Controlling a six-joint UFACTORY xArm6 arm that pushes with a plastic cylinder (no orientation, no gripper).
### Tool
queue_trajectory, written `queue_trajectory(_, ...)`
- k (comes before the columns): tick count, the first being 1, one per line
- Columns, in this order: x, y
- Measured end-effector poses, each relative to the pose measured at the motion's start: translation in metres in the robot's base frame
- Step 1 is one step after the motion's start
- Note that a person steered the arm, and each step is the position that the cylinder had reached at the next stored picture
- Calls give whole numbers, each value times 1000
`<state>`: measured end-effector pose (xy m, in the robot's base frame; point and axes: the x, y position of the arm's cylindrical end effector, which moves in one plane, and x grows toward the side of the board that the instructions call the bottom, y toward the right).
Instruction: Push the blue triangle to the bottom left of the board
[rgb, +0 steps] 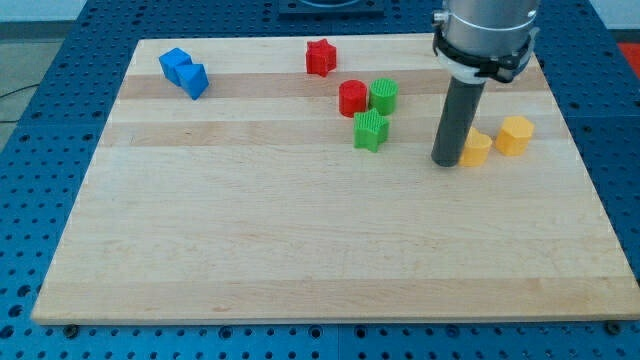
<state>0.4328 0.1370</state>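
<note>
Two blue blocks touch each other at the board's top left. The lower right one (195, 80) looks like the blue triangle and the upper left one (174, 63) like a blue cube, but the shapes are hard to tell apart. My tip (446, 161) rests on the board at the view's right, far from the blue blocks. It stands just left of a yellow block (477, 149) and touches it or nearly does.
A second yellow block (516, 135) sits right of the first. A red star (320, 57) is at top centre. A red round block (352, 98), a green round block (384, 95) and a green star (370, 131) cluster below it. The wooden board (300, 250) lies on a blue perforated table.
</note>
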Motion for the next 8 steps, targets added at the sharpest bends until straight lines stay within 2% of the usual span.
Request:
queue_trajectory(3, -3, 15)
queue_trajectory(6, -3, 6)
queue_trajectory(7, 5, 6)
queue_trajectory(8, 39, 9)
